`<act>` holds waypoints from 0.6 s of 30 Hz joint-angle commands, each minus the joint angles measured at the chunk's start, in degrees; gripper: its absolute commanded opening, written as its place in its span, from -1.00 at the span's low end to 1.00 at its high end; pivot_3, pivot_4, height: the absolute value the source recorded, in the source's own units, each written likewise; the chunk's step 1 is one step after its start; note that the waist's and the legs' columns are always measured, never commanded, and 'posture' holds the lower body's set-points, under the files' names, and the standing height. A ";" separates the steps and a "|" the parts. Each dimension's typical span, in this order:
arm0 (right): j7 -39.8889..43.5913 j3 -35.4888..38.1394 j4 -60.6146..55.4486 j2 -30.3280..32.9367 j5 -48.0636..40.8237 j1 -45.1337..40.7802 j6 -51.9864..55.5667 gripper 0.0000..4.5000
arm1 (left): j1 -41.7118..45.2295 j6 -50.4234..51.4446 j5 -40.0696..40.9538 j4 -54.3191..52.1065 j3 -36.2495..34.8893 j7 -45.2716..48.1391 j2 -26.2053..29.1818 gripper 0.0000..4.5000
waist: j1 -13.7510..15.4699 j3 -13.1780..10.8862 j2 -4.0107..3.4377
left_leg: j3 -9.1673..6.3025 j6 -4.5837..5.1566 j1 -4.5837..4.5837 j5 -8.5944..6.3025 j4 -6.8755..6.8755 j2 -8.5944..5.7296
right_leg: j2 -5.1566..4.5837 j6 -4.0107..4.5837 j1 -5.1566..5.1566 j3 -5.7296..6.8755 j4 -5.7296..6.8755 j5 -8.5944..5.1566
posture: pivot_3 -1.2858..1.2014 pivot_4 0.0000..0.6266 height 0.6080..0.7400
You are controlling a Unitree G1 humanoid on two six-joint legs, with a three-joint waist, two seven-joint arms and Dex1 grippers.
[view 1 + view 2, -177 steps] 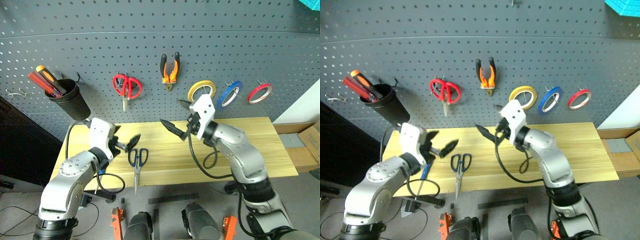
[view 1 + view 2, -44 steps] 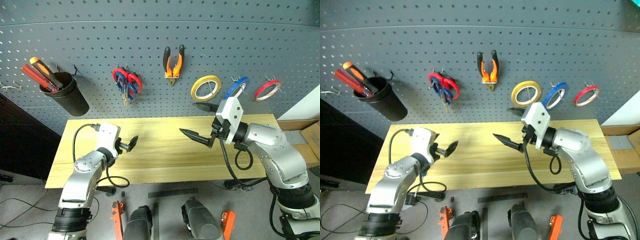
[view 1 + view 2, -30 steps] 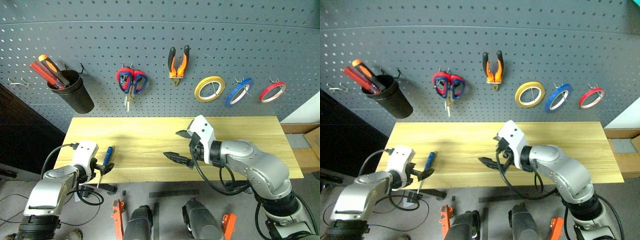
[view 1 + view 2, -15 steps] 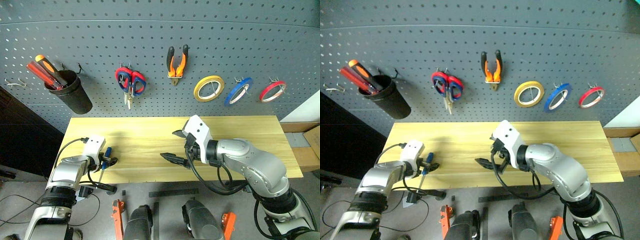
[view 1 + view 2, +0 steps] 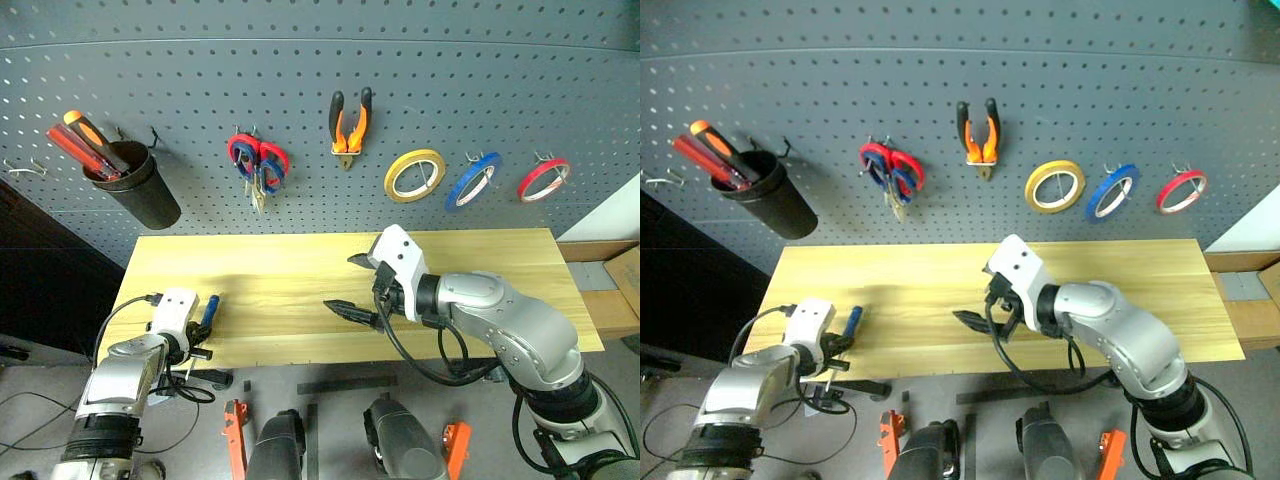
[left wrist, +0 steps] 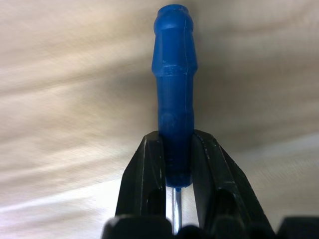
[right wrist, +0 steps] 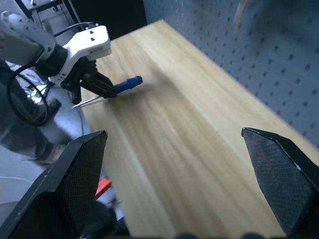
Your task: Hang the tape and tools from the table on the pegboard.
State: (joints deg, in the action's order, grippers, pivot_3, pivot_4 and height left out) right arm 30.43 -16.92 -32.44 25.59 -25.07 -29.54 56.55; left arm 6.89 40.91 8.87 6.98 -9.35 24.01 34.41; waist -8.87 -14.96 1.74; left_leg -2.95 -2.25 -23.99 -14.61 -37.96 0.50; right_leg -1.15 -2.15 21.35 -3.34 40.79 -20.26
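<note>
Hanging pliers (image 5: 348, 120) above bare table (image 5: 480, 270)

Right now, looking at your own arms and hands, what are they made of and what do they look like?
Both arms are rounded, silver-grey shells with black joints. Each wrist carries a white boxy block, and looping black cables run alongside. The left hand and the right hand each end in two black, tapering, pointed fingers with a finely textured surface.

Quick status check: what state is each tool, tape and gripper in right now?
left gripper: shut on the blue-handled screwdriver
blue-handled screwdriver: gripped, at the table's left edge
right gripper: open, holding nothing
pliers: hung on the pegboard
red tape: hung
</note>
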 commanded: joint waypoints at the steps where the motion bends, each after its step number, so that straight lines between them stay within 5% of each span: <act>1: 0.65 0.87 0.44 -0.09 1.40 -0.89 -4.28 1.00 | -0.83 -3.58 0.32 -3.60 -4.68 -2.42 -0.17 -0.83 | 0.06 0.00 0.00 | 0.00 0.00 0.00 0.00 0.00 0.00 | 0.00 0.00 0.00 0.00 0.00 0.00 | -0.12 -0.19 1.00; 4: 1.56 0.43 1.36 0.06 2.54 -1.03 -7.24 1.00 | -1.37 -5.91 0.54 -5.64 -6.07 -3.29 -0.91 -0.83 | 0.29 0.00 0.00 | 0.02 0.00 -0.02 0.00 0.02 -0.01 | -0.01 0.00 0.01 0.00 -0.03 0.00 | -0.12 -0.21 1.00; 14: 9.87 3.19 1.80 -0.92 2.81 1.61 -27.48 1.00 | -13.55 -38.14 -8.17 -21.99 -4.77 -6.40 -3.21 -0.83 | 0.78 0.01 0.02 | 0.04 -0.03 -0.13 -0.02 0.09 0.04 | -0.02 0.00 0.05 0.03 -0.25 0.00 | -0.10 -0.26 1.00; 18: 12.50 5.51 4.81 -1.44 1.13 -1.12 -29.43 1.00 | -6.84 -42.00 -11.01 -25.57 -4.55 -9.98 -3.83 -0.83 | 1.64 0.03 0.04 | -0.03 -0.04 -0.14 -0.02 0.05 0.02 | -0.03 0.01 0.00 0.15 -0.25 0.01 | -0.09 -0.29 1.00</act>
State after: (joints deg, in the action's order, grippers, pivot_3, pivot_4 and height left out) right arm 41.76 -13.37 -27.48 24.45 -22.31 -29.25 29.24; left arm -2.88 1.76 -0.92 -14.19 -13.38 15.87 30.21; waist -7.23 -14.93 1.78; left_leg -3.02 -2.29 -24.13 -14.62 -37.95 0.52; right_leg -1.19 -2.10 21.35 -3.11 40.60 -20.23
